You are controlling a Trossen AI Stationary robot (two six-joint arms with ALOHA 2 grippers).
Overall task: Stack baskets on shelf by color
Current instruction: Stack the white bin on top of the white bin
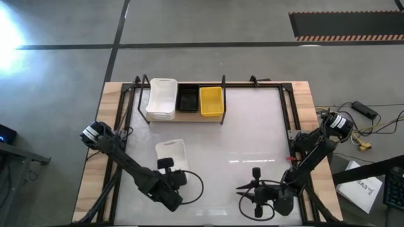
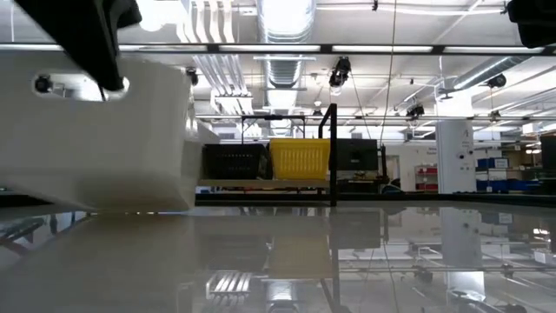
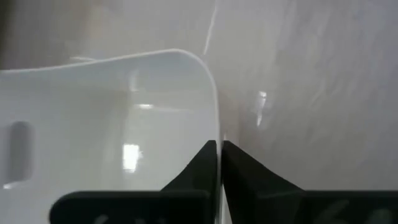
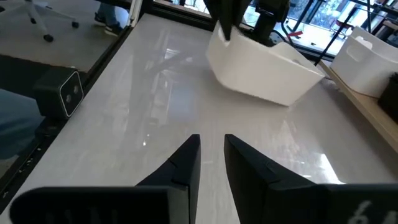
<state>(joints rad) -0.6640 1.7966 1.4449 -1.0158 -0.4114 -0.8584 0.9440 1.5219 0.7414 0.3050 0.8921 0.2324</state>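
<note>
A white basket [image 1: 172,151] is on the table's near left part, with my left gripper [image 1: 169,166] shut on it; it shows large in the low view [image 2: 95,130] and tilted in the right wrist view [image 4: 261,68]. The shelf [image 1: 189,112] stands at the far edge and carries a white stack [image 1: 161,98], a black basket [image 1: 187,98] and a yellow basket [image 1: 211,101]. My right gripper [image 1: 255,184] is near the front edge, open by a small gap [image 4: 211,149] and empty. My left gripper holds the white basket by the rim of a wall [image 3: 217,127] at its near end, close to a rounded corner. One finger [image 3: 202,163] is inside the basket and one [image 3: 239,163] outside. The fingers come from above. The basket is tilted; whether its far end touches the table I cannot tell.
The shelf's black wire posts [image 1: 223,82] stand up around the board. Black frame bars run along the table's left [image 1: 117,126] and right [image 1: 291,126] sides. White tabletop [image 1: 252,139] lies between the held basket and the shelf.
</note>
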